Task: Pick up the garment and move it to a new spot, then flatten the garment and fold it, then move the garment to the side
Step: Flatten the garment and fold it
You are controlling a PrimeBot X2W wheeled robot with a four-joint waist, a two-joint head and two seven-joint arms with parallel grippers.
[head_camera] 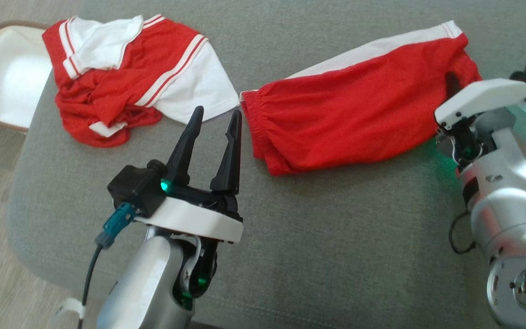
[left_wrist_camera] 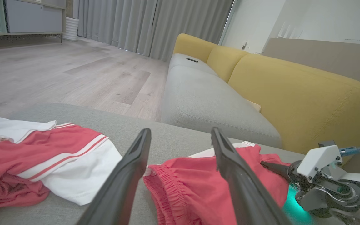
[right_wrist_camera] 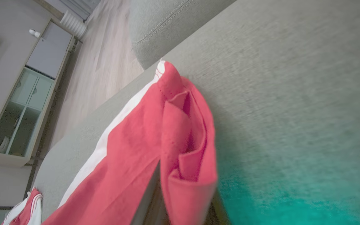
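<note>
The garment, a pair of red shorts [head_camera: 349, 119] with a white side stripe, lies lengthwise on the grey cushion [head_camera: 336, 237]. At its right end, my right gripper [head_camera: 451, 87] is shut on the leg hem. In the right wrist view the red cloth [right_wrist_camera: 183, 140] bunches up and drapes over the fingers. My left gripper [head_camera: 217, 114] stands open just left of the elastic waistband [left_wrist_camera: 161, 184]. Its fingers point at the gap between the shorts and the jersey and hold nothing.
A crumpled red and white jersey [head_camera: 130, 68] lies at the cushion's far left. A white basket [head_camera: 2, 82] sits on the wood floor beyond the cushion's left edge. A sofa with a yellow backrest [left_wrist_camera: 292, 93] stands behind.
</note>
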